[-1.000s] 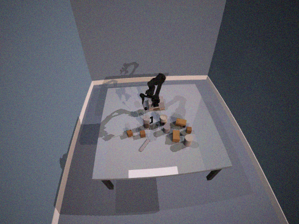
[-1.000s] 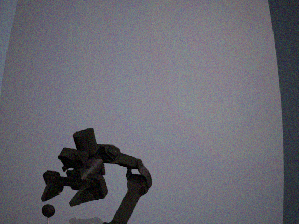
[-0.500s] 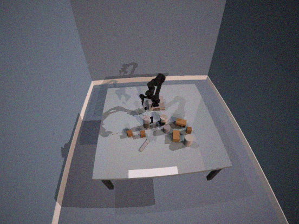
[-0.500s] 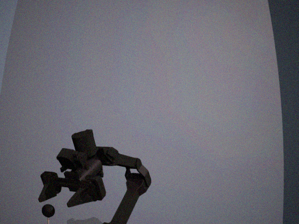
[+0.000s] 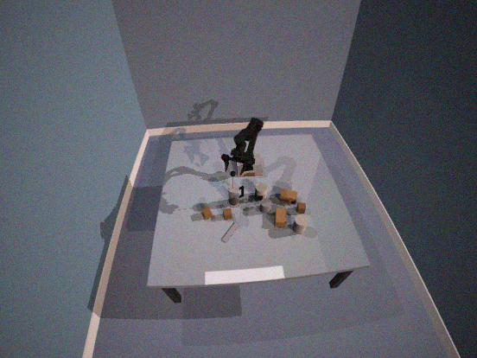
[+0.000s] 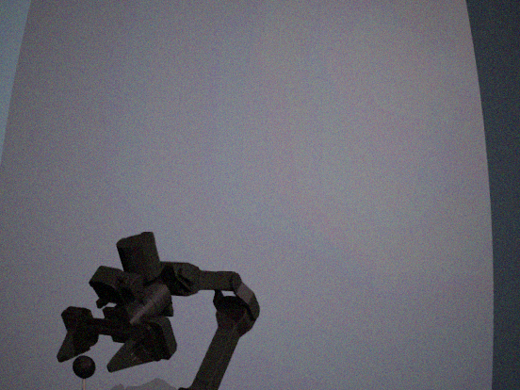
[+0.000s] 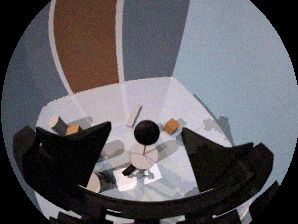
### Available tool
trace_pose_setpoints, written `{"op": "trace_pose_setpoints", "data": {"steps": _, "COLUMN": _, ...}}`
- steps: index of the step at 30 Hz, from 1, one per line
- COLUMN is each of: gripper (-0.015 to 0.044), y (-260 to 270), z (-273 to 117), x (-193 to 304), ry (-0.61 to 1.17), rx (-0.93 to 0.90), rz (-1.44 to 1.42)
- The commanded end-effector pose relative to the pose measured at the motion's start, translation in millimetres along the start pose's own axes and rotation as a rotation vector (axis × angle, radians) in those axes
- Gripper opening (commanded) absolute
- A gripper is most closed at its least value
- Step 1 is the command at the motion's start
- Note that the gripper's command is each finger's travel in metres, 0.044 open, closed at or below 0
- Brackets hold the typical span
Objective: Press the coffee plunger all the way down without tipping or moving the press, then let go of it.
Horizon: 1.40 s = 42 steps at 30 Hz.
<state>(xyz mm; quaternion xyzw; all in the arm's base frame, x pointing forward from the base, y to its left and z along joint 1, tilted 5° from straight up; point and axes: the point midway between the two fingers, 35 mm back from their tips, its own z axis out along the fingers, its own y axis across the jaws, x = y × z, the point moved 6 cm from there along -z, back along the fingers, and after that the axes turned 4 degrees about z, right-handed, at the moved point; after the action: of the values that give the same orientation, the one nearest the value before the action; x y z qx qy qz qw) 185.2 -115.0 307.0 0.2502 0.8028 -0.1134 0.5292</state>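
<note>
The coffee press stands upright on the table, with its dark handle towards the right in the top view. Its plunger is raised: a thin rod carries the round black knob well above the lid. My gripper is open and empty, pointing down over the press. The knob shows between the two fingertips in the wrist view and sits around or just below fingertip level in the exterior view. Contact with the knob cannot be made out.
A pale cup stands close right of the press, and a smaller one is in front of it. Orange blocks and a flat bar lie around. Another pale cylinder stands farther right.
</note>
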Motion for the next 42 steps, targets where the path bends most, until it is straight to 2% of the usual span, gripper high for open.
{"op": "trace_pose_setpoints", "data": {"steps": 1, "gripper": 0.0414, "y": 0, "z": 4, "x": 1, "ry": 0.001, "rx": 0.003, "rz": 0.003}}
{"op": "trace_pose_setpoints", "data": {"steps": 12, "gripper": 0.0131, "y": 0, "z": 4, "x": 1, "ry": 0.001, "rx": 0.003, "rz": 0.003}}
{"op": "trace_pose_setpoints", "data": {"steps": 42, "gripper": 0.0131, "y": -2, "z": 23, "x": 24, "ry": 0.000, "rx": 0.003, "rz": 0.003}}
